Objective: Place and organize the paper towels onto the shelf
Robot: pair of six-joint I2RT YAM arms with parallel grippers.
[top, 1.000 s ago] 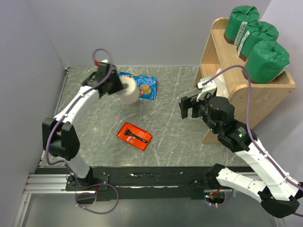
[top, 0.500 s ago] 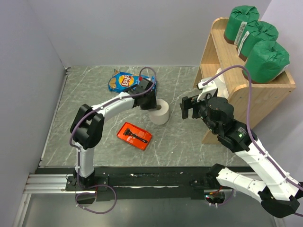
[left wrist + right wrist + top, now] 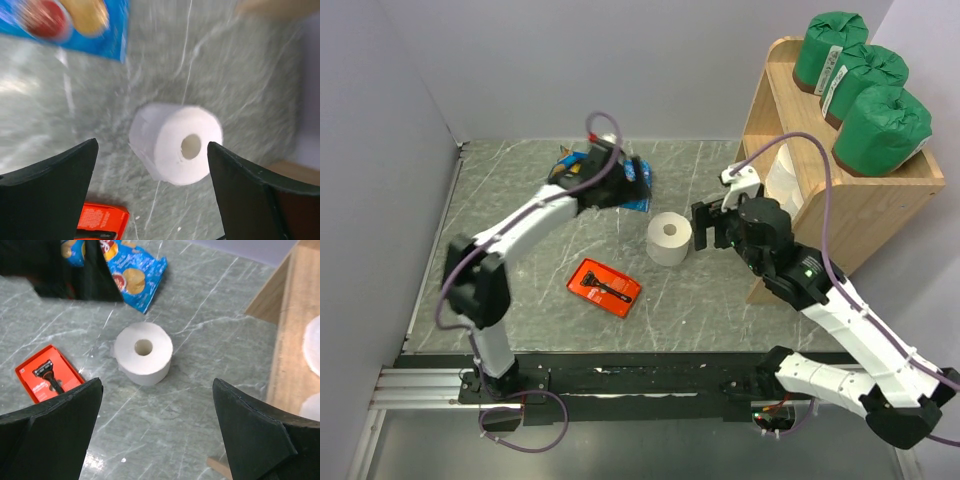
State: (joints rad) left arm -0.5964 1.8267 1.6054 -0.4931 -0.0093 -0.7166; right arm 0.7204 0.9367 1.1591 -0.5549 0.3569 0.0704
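A bare white paper towel roll (image 3: 669,238) stands upright on the bench (image 3: 700,300), hollow core facing up, with nothing gripping it. The right claw (image 3: 708,227) sits just beside the roll, on its shelf side, fingers spread wide and empty; in its wrist view the roll lies ahead, between the two finger lines. The left claw (image 3: 617,188) hangs near the roll on its far side, over the blue chip bag (image 3: 640,192), also released, with the roll framed between its parted fingers without touching them. Beyond the right claw from the roll stands the wooden shelf (image 3: 800,200): three green-wrapped rolls (image 3: 863,78) line its top level, and white rolls (image 3: 782,175) show on the lower level. Near the roll, on its arm-base side, a red tray (image 3: 605,287) holds a black razor.
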